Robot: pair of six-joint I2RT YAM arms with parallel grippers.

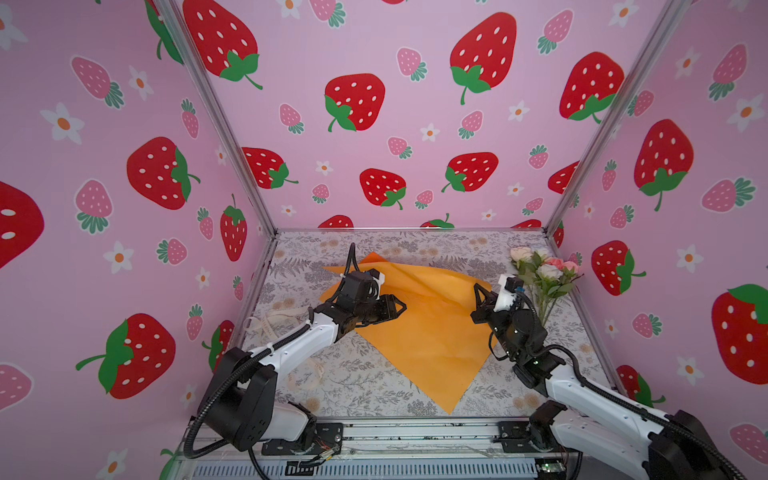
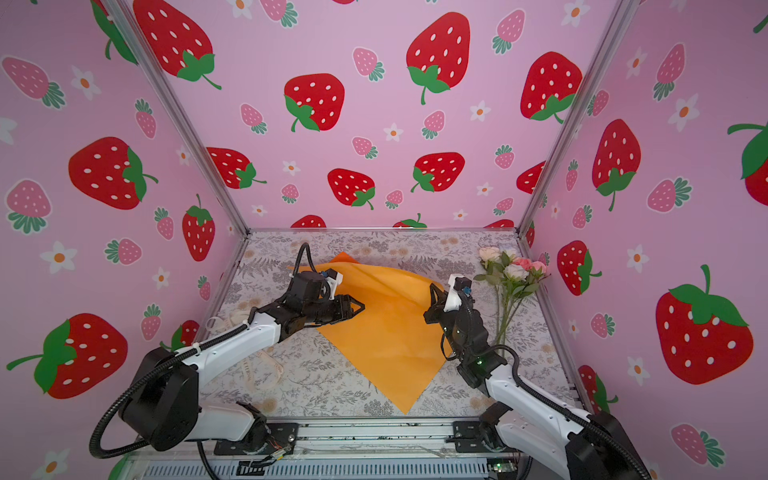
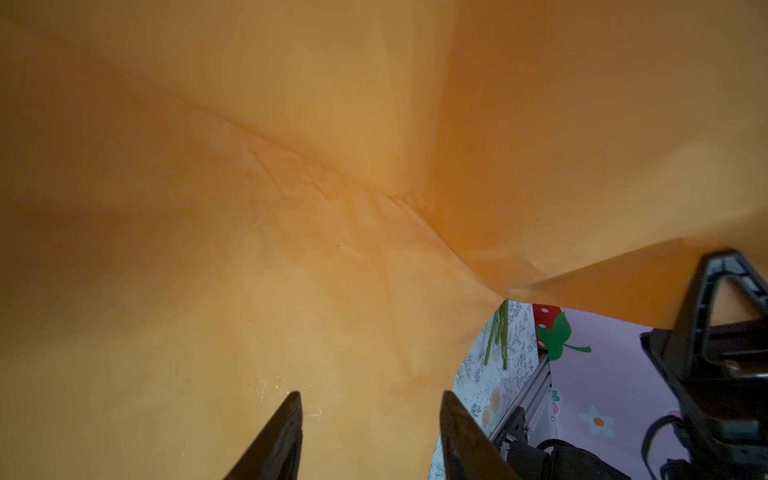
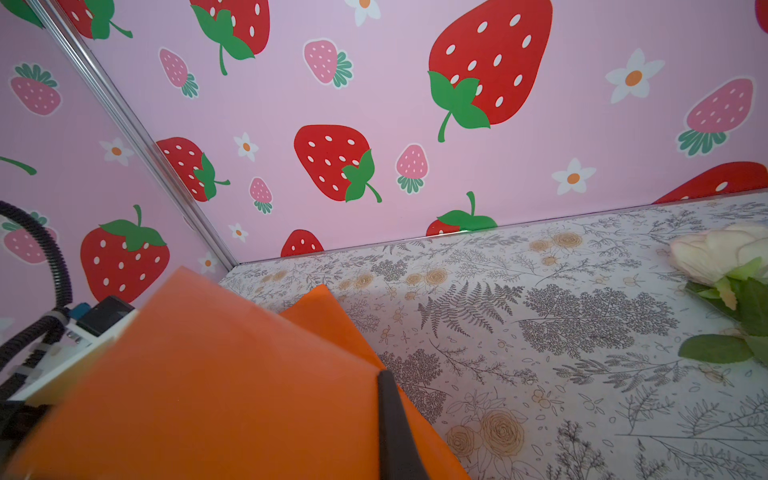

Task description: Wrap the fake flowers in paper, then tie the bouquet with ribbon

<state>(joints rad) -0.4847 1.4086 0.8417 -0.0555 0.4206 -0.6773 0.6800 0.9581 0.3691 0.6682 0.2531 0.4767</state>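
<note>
Orange wrapping paper [image 1: 419, 332] lies spread, its right corner raised; we see the right gripper [image 1: 478, 289] pressed together there, apparently pinching that corner, though its tips are half hidden. Our left gripper [image 1: 400, 309] hovers over the paper's left part, jaws spread and empty; the fake roses [image 1: 544, 270] lie just right of the paper.

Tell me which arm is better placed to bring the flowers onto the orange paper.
Right, probably: the flowers lie by the right wall beyond the right gripper, though it is shut on the orange paper and must release first. The left gripper, open, would have to cross the paper.
</note>
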